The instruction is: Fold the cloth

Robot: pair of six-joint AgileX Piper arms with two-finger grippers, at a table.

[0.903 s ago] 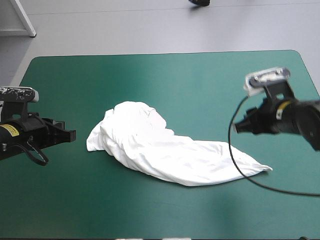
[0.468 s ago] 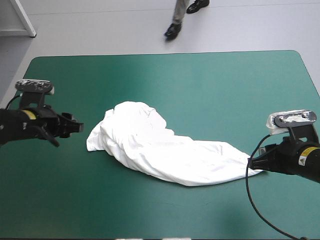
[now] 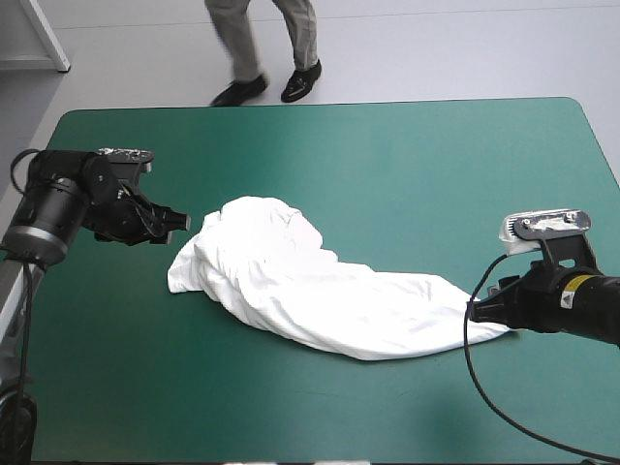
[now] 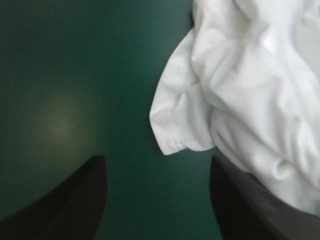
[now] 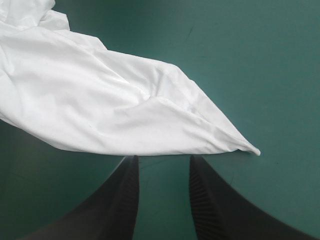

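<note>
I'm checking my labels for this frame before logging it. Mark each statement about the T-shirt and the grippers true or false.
1. The T-shirt lies spread flat. False: it is a crumpled, elongated heap on the table.
2. The left gripper is open. True.
3. The right gripper is shut on the T-shirt. False: it is open, the shirt's pointed end just ahead of it.
4. The grippers are at opposite ends of the T-shirt. True.
</note>
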